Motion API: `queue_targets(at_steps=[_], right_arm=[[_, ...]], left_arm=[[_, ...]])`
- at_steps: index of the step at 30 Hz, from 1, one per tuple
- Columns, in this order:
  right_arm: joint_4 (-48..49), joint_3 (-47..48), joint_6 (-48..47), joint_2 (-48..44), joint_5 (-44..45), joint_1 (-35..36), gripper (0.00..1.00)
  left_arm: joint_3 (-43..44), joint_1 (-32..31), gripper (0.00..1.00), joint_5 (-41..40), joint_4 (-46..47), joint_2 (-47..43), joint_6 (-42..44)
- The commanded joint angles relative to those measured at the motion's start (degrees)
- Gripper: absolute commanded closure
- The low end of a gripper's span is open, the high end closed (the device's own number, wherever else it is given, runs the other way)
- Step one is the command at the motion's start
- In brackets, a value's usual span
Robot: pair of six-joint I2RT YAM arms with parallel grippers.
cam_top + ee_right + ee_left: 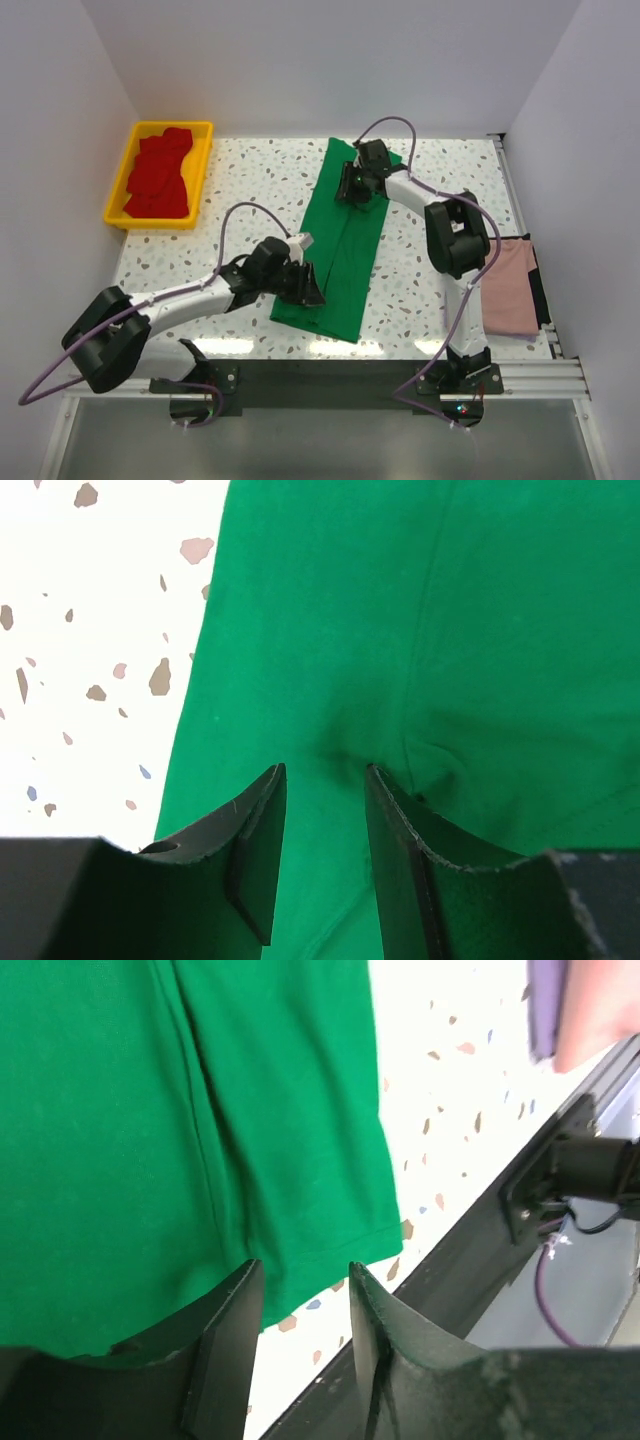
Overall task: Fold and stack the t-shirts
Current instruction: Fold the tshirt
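The bright green cloth t-shirt (345, 235) lies folded in a long strip at the middle of the speckled white table (250, 180), the left claw (300, 1285) standing released at its 7 o'clock corner, the right claw (322, 770) pressing its 12 o'clock end, grip impossible to tell.

One green t-shirt (350, 262), one pink t-shirt (508, 285), one yellow tray (172, 125)
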Motion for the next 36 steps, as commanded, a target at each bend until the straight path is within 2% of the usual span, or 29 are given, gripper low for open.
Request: queue_targets(at_steps=[1,4,5,7,8,14,21,29,31,36], right_arm=[[-0.3,0.5,1.8,-5.4,-1.4,-1.6,0.59],[-1.0,-2.3,2.9,-8.8,1.5,-2.5,0.58],[-2.2,-2.9,2.9,-9.4,2.5,-2.6,0.58],[-3.8,-2.7,2.5,-9.1,5.0,-2.6,0.58],[-4.5,-2.8,2.4,-8.4,5.9,-2.6,0.58],[-7.0,0.4,1.3,-4.6,9.4,-2.6,0.58],[-10.6,10.8,-2.2,6.0,12.1,-2.7,0.58],[-14.5,32.3,-6.3,20.2,10.6,-3.3,0.54],[-14.9,36.4,-6.9,21.6,8.3,-3.3,0.53],[-12.4,36.1,-7.4,18.1,6.9,-3.3,0.43]], left_arm=[[3.0,1.5,0.57,-3.8,-5.3,-4.0,2.3],[3.2,3.5,0.69,-10.7,-10.7,-5.5,2.4],[3.4,3.9,0.75,-12.5,-12.0,-5.2,2.9],[3.8,4.3,0.81,-17.1,-14.5,-3.6,3.9],[3.8,4.3,0.85,-18.0,-14.7,-3.0,4.0],[1.6,4.2,0.94,-18.4,-12.6,2.3,2.8],[-2.3,3.1,0.96,-16.2,-7.8,3.3,-0.8],[-3.5,2.2,0.95,-9.7,5.6,8.3,-8.4],[-2.7,2.1,0.95,-9.1,6.5,9.8,-9.0],[-1.6,2.1,0.94,-8.6,4.7,8.2,-8.1]])
